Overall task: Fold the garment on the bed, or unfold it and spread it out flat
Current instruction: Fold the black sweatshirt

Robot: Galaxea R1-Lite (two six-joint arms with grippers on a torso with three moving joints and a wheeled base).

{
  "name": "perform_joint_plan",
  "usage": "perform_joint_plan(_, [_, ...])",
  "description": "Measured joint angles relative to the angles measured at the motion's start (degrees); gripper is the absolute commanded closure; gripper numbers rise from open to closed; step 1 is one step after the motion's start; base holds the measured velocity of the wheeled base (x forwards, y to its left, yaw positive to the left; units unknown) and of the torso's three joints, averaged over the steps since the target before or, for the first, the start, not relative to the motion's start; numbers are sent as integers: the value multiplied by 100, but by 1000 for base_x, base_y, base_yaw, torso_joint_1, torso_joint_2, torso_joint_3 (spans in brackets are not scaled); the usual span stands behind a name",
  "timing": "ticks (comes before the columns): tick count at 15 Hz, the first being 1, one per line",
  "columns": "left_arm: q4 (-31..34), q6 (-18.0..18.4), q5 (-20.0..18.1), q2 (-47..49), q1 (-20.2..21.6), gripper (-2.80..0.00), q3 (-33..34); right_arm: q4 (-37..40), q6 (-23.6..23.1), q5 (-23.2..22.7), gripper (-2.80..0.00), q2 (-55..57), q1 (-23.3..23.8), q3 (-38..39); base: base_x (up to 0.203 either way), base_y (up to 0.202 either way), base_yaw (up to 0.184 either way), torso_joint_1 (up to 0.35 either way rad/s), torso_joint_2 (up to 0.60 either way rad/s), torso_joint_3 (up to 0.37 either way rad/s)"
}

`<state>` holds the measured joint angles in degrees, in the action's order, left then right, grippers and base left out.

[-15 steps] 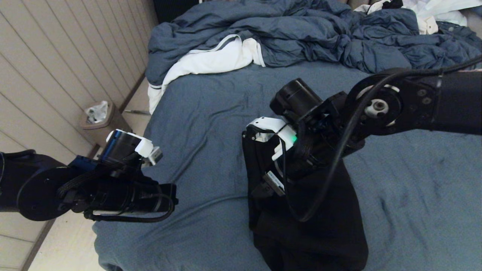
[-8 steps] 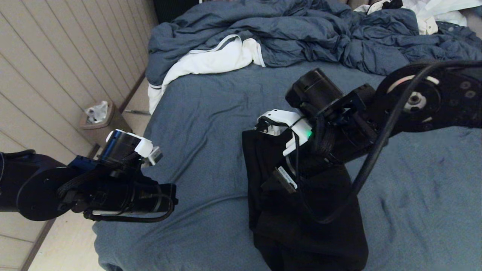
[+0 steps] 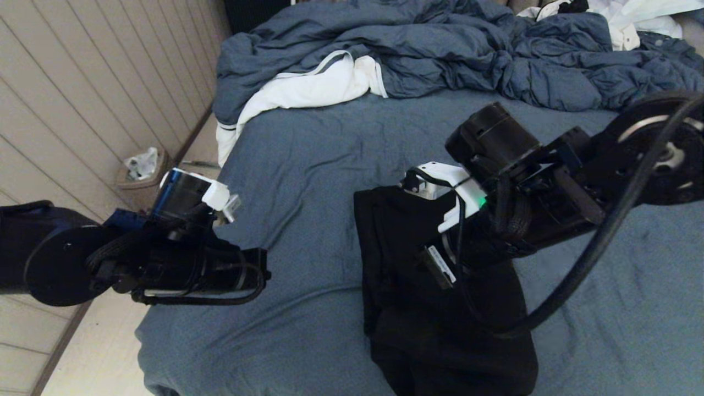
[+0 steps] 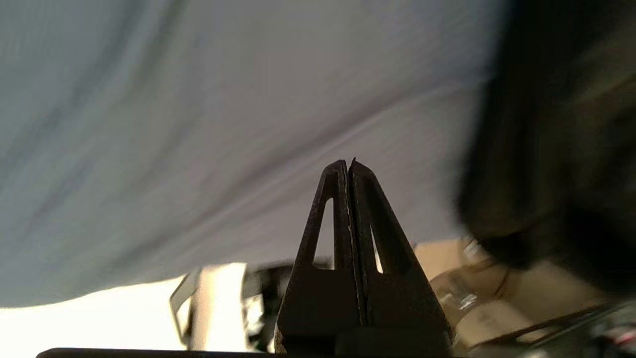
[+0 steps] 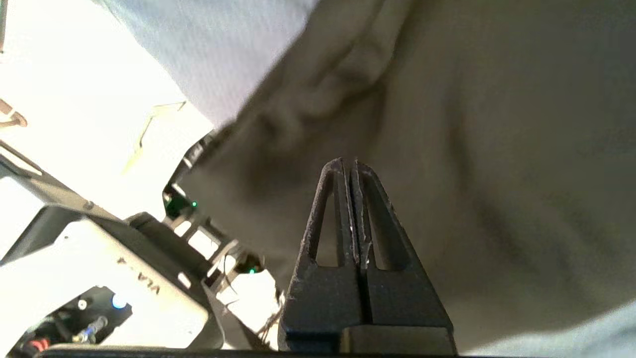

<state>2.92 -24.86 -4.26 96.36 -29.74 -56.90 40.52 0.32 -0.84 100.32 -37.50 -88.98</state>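
Note:
The black hoodie [image 3: 440, 324] lies folded into a long bundle on the near middle of the bed [image 3: 308, 165], one end hanging over the near edge. My right arm [image 3: 511, 214] hovers over the bundle's far end. In the right wrist view, my right gripper [image 5: 351, 162] is shut and empty, with hoodie fabric [image 5: 497, 149] just beyond its tips. My left arm [image 3: 181, 264] sits at the bed's left edge. My left gripper [image 4: 348, 162] is shut with nothing in it, over bare sheet [image 4: 198, 124], apart from the hoodie [image 4: 556, 149].
A rumpled blue-grey duvet [image 3: 440, 49] fills the far end of the bed, with a white cloth with grey trim [image 3: 308, 88] at its left. A small bin [image 3: 143, 170] stands on the floor by the slatted wall [image 3: 82, 93]. More white cloth [image 3: 632, 16] lies far right.
My right arm has swung to the right across the hoodie, uncovering its far left corner. My left arm has shifted slightly right and further over the bed. The hoodie has not moved.

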Motion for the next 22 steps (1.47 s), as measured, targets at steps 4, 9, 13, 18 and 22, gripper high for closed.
perform_joint_plan(4, [890,-112,85,272,-445,0,-1504,-1,268,22,0,-282,530,218,0,0,0,0,0,0])
perform_joint_plan(9, [2406,-297,241,1286,-1225,0,-3762,-423,325,-14,0,-437,997,946,0,0,0,0,0,0])
perform_joint_plan(13, [2988,-358,396,2101,-1818,0,-4967,-1076,337,-125,0,-496,969,1640,0,0,0,0,0,0])
perform_joint_plan(18, [2878,-312,397,2600,-1954,0,-5361,-1161,485,-190,0,-503,750,2037,0,0,0,0,0,0])
perform_joint_plan(22, [2761,-319,357,2902,-1924,0,-5379,-1841,538,-180,0,-384,499,2544,0,0,0,0,0,0])
